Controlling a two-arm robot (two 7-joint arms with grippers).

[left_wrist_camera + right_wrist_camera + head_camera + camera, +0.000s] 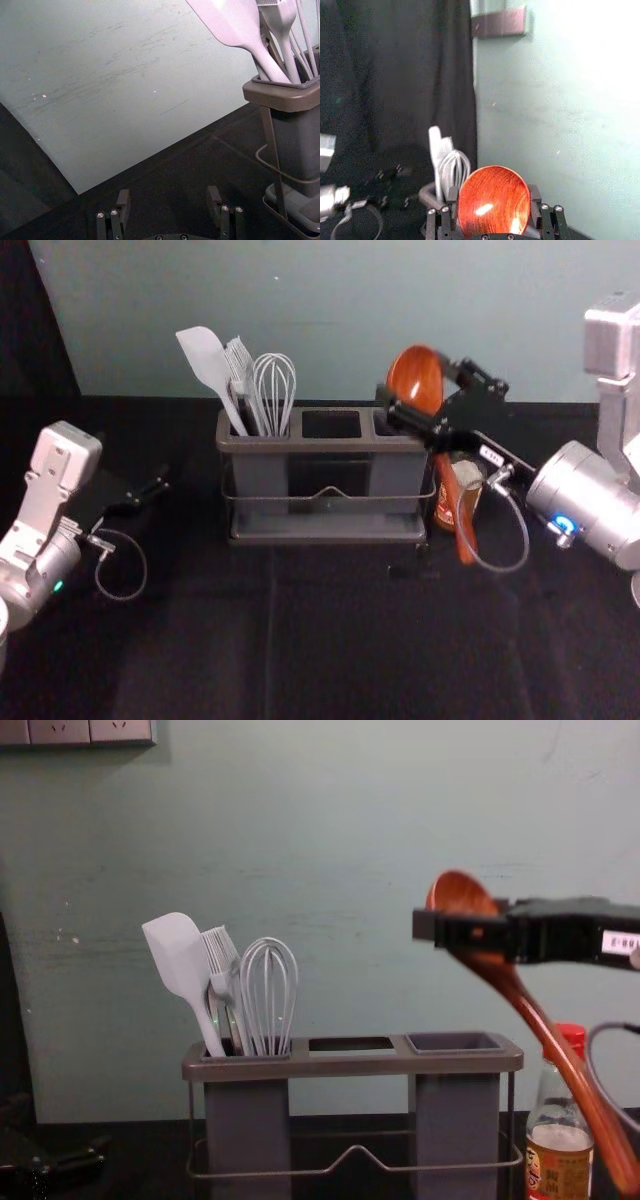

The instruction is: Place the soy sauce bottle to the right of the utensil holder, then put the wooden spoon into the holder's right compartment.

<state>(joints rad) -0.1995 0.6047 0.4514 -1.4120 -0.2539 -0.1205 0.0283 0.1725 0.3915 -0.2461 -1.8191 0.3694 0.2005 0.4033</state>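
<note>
So the lower end of the wooden spoon is the bit nearest us, and that's what I'd watch. The handle slants down toward the robot's right, passing in front of the soy sauce bottle.

Left hand is idle off to the left of the holder, fingers well apart, nothing in them. Right hand is up over the right side, closed in on the spoon just around the bowl, bowl end up. Looks like a decent hold: the handle's free, so it can go in first.

The bottle stands upright on the bench, just right of the utensil holder, so I'd call that half done. Step in hand is the spoon.

Imo don't drag it straight across. Lift till the handle end clears the rim, tip the spoon closer to upright, then bring that end over the right compartment, which looks unused. Only then lower, slowly, and open once the handle is well down inside. Swing it low and you could clip the bottle's red cap or snag the holder's wire rail.

Silicone spatula, basting brush and whisk are in the left compartment, so no crowding there.
</note>
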